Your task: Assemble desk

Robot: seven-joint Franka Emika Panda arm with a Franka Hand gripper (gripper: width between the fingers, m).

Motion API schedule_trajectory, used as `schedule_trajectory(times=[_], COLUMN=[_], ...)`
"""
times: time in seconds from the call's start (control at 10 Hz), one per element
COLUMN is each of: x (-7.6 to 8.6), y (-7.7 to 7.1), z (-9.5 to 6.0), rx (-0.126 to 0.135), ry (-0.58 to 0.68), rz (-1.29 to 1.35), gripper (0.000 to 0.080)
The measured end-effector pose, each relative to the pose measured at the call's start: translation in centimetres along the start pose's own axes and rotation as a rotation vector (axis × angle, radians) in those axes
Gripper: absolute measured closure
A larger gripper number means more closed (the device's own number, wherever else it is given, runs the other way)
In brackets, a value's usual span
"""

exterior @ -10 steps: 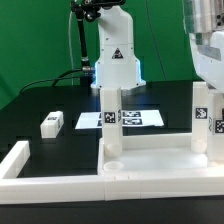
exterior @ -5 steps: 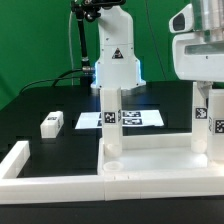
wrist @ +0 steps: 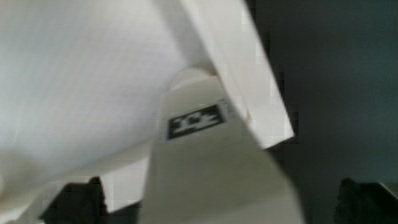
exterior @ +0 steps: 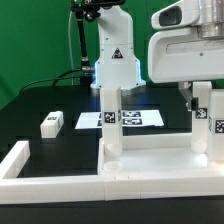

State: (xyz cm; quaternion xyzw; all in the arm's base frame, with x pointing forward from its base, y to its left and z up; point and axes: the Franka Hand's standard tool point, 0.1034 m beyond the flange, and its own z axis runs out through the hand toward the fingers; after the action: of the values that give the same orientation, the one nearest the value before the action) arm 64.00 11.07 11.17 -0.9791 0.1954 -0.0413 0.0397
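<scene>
Pincer [wrist: 222, 198]: released, jaws wide above standing leg [exterior: 203, 118].
Risk: if loosely seated in desk top [exterior: 150, 166], a brushing finger topples it.

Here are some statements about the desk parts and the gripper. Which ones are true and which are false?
1. A leg at the exterior view's middle and a second leg at its right stand upright on the desk top. True.
2. The loose leg lies on the marker board. False: it lies on the black table, apart from that board.
3. The gripper is shut on the second leg. False: its jaws stand wide open.
4. A white fence bar lies at the exterior view's left. True.
</scene>
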Motion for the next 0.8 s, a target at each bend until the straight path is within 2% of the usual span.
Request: schedule_trajectory(times=[0.1, 0.2, 0.3, 0.4, 0.7, 0.8], x=[-0.11, -0.1, -0.1, -0.08, -0.02, 0.06], y=[-0.11, -0.08, -0.04, 0.02, 0.13, 0.23], z=[0.05, 0.06, 0.08, 0.1, 0.11, 0.2], rx=[0.0, -0.001, -0.001, -0.001, -0.002, -0.01], ry=[-0.001, -0.001, -0.001, -0.001, -0.001, -0.011], rz=[0.019, 0.036, 0.05, 0.1, 0.302, 0.523], gripper=[0.0272, 0.0272, 0.041, 0.0511, 0.0511, 0.0511])
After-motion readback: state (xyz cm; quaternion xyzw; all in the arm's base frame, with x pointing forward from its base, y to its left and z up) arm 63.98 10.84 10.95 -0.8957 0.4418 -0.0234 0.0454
